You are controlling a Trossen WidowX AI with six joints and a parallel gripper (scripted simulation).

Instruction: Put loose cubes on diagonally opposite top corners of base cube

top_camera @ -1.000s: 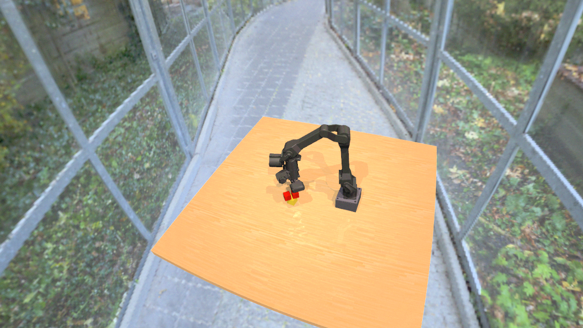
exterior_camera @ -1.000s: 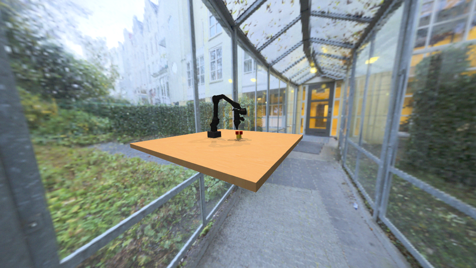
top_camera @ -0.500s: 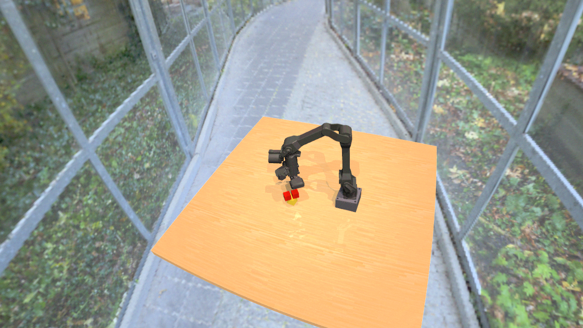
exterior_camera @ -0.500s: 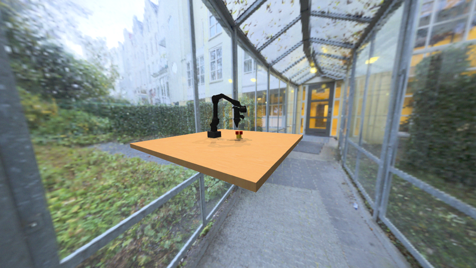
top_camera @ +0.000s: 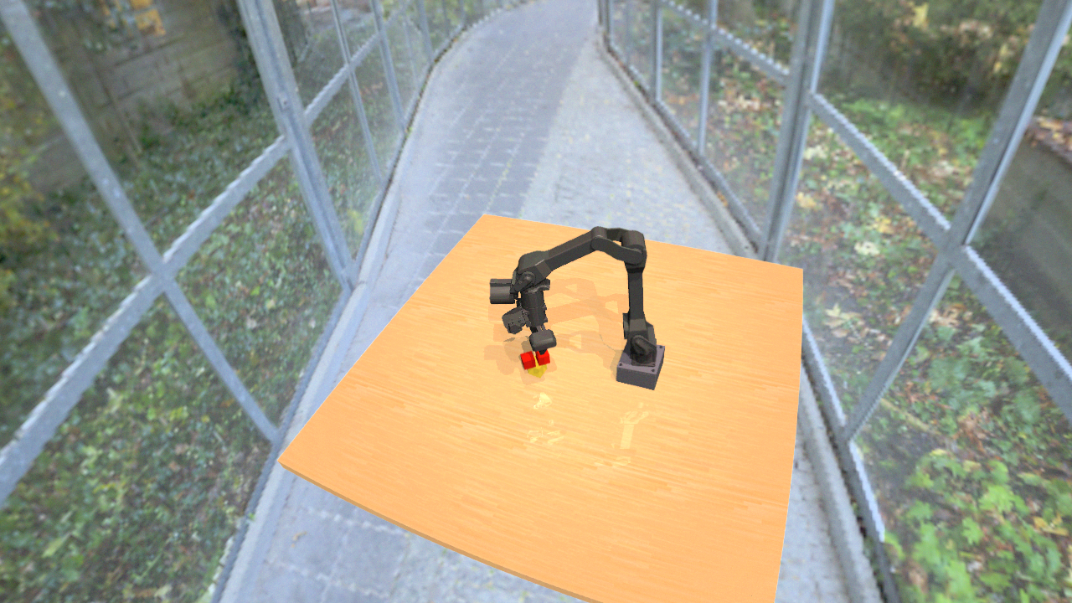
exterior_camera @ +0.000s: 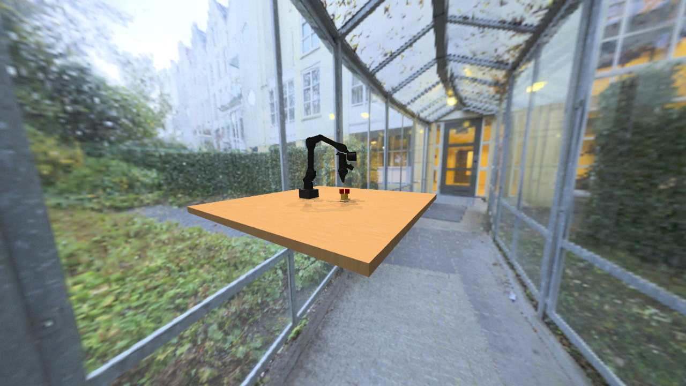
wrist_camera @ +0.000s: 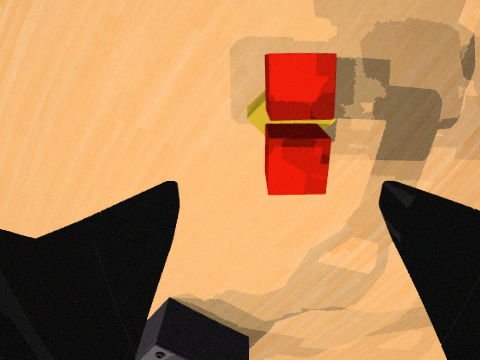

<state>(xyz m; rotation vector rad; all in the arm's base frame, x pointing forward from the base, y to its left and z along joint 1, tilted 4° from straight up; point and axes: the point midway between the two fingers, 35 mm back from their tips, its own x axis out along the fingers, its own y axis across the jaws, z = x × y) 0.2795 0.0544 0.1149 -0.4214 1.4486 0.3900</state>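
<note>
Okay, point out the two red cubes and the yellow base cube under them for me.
Far red cube point(wrist_camera: 300, 86), wrist view, middle of its top face.
Near red cube point(wrist_camera: 298, 160), wrist view, middle of its top face.
Yellow base cube point(wrist_camera: 256, 110), wrist view, corner sticking out left of the red cubes.

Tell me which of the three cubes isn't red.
The yellow base cube at the bottom of the stack. Only slivers of it show beneath and between the two red cubes, the far one and the near one, which sit on top of it.
</note>
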